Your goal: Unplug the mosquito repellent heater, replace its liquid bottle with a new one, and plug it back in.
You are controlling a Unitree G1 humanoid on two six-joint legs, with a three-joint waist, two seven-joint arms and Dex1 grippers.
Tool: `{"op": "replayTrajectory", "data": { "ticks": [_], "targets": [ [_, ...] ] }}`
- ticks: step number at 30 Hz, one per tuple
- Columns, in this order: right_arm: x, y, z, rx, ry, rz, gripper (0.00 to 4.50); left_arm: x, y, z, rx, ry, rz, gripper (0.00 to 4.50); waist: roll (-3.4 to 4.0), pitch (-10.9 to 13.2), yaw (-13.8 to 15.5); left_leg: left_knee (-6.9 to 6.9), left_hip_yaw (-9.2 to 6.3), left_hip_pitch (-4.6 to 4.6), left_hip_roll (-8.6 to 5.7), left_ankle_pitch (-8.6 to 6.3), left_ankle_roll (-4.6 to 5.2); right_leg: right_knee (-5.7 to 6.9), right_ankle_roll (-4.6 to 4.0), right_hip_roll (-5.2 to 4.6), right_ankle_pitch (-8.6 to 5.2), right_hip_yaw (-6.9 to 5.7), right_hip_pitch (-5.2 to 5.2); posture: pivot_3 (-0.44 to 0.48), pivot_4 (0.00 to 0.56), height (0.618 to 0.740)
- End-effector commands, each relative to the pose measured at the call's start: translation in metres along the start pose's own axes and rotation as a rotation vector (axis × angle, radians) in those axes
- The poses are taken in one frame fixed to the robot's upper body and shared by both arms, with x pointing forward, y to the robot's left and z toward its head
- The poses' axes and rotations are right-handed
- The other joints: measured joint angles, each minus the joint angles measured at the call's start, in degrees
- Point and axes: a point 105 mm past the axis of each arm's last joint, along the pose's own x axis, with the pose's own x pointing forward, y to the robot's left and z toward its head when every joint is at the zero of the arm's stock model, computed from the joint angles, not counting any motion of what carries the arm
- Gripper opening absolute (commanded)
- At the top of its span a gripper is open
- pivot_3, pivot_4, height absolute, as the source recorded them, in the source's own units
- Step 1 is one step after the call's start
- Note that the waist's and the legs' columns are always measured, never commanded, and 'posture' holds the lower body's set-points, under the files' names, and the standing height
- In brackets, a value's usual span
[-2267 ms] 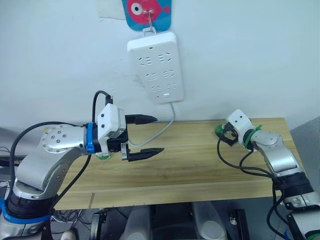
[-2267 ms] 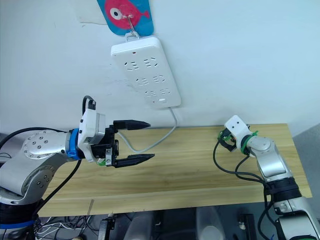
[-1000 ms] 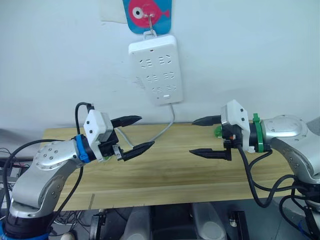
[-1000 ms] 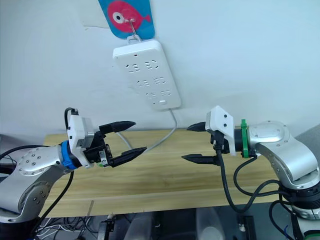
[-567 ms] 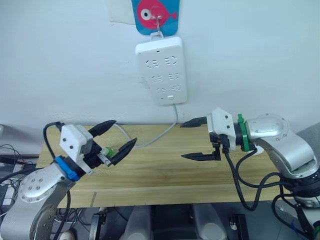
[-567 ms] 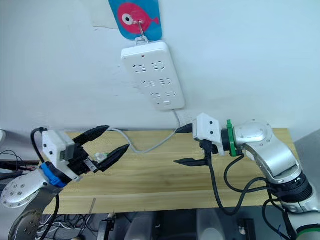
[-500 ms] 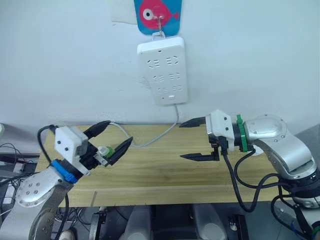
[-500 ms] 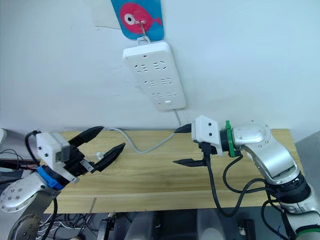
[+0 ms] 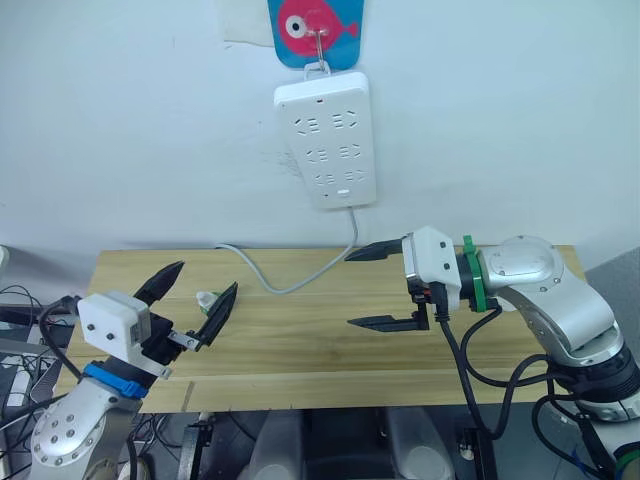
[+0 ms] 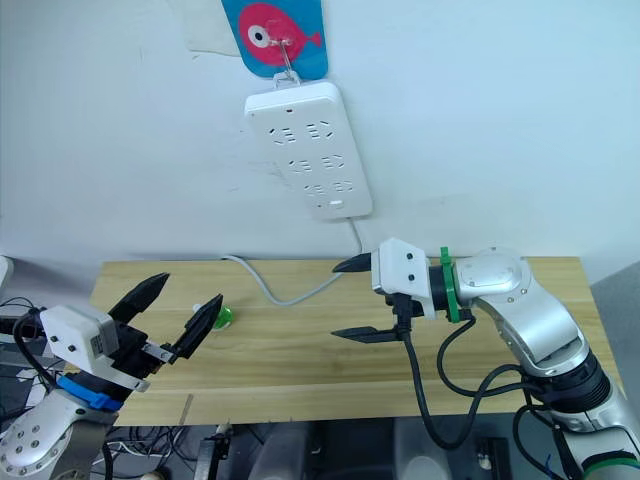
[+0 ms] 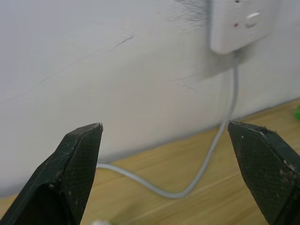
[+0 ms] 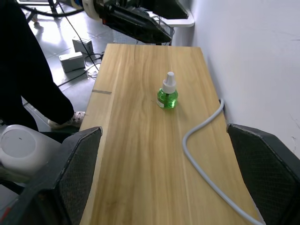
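Left gripper (image 9: 190, 292) hangs spread wide and empty at lower left; right gripper (image 9: 369, 286) reaches in from the right, likewise spread and empty, over mid-table (image 9: 300, 350). A green bottle (image 12: 167, 93) stands near the table's left end. Power strip (image 9: 327, 140) hangs top centre, its cable (image 9: 290, 283) trailing down.

The long pale wooden surface (image 9: 300, 350) lies bare between the two arms. A small green liquid bottle with a white cap (image 12: 167, 92) stands near its left end, and a grey cable (image 9: 290, 285) curves along the back edge beside the wall.
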Motion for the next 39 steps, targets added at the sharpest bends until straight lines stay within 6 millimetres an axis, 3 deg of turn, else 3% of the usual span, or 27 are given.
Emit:
{"op": "replayTrajectory", "data": {
  "ticks": [1, 14, 30, 39],
  "targets": [
    [0.001, 0.009, 0.007, -0.014, -0.027, 0.023, 4.47, -0.008, 0.002, 0.007, 0.031, -0.066, 0.032, 4.5, -0.01, 0.45, 0.1, 0.0, 0.01, 0.0, 0.01, 0.0, 0.0, -0.05, -0.06, 0.0, 0.03, 0.0, 0.03, -0.046, 0.427, 0.74],
    [0.0, -0.001, 0.008, 0.003, -0.003, -0.007, 4.47, -0.057, 0.012, -0.047, -0.009, 0.059, 0.163, 4.5, -0.08, 4.4, 0.29, -0.09, 0.01, -0.02, 0.13, -0.01, 0.01, -0.25, -0.24, 0.03, 0.15, 0.07, 0.04, -0.06, 0.497, 0.74],
    [-0.005, -0.013, 0.018, 0.015, 0.03, -0.043, 4.47, -0.046, 0.026, -0.093, 0.049, 0.107, 0.149, 4.5, -0.01, 6.7, -0.11, -0.24, 0.13, -0.05, 0.18, -0.01, 0.02, -0.33, -0.24, 0.08, 0.15, 0.01, -0.1, -0.129, 0.537, 0.74],
    [-0.011, -0.011, 0.022, 0.023, 0.048, -0.07, 4.47, -0.023, 0.043, -0.103, 0.085, 0.078, 0.14, 4.5, 0.01, 7.31, -0.35, -0.28, 0.14, -0.08, 0.18, -0.01, 0.01, -0.37, -0.24, 0.08, 0.15, 0.01, -0.15, -0.179, 0.54, 0.74]
  ]
}}
